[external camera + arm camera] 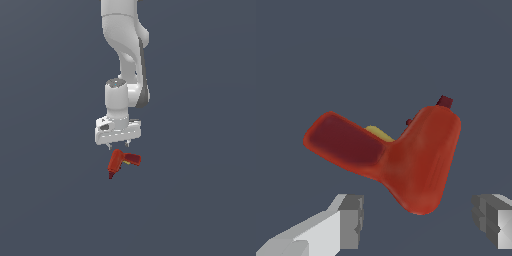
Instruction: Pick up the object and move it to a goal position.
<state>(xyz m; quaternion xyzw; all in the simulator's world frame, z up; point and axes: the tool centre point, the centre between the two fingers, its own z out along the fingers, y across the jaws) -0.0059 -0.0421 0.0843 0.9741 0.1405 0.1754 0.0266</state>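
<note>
**Ana:** Fingers (351, 220) sit closest to the wrist camera, spread wide with nothing between them, and the drill lies beyond the gap.

**Ben:** Start with the big piece, though. Where's the arm (125, 45) against the drill?

**Ana:** Straight above it in the exterior view, wrist vertical. The gripper (118, 145) hangs just over the drill (122, 162), apart from it. The drill lies on the grey counter (50, 200), its dark tip (110, 175) pointing down and towards the exterior view's left.

**Ben:** So the step in hand is the descent and grasp, I'd say.

**Ana:** Agreed. In the wrist view the thick red body (423, 160) falls between the fingers, nearer one than the other, so I'd centre over it first.

**Ben:** And the L shape?

**Ana:** Close across the body, not the handle (346, 142) that juts out beside it. The yellow patch (378, 133) sits in the crook; stay off that corner or it may twist.

**Ben:** Lower fully before closing?

**Ana:** Yes, probably.
</note>
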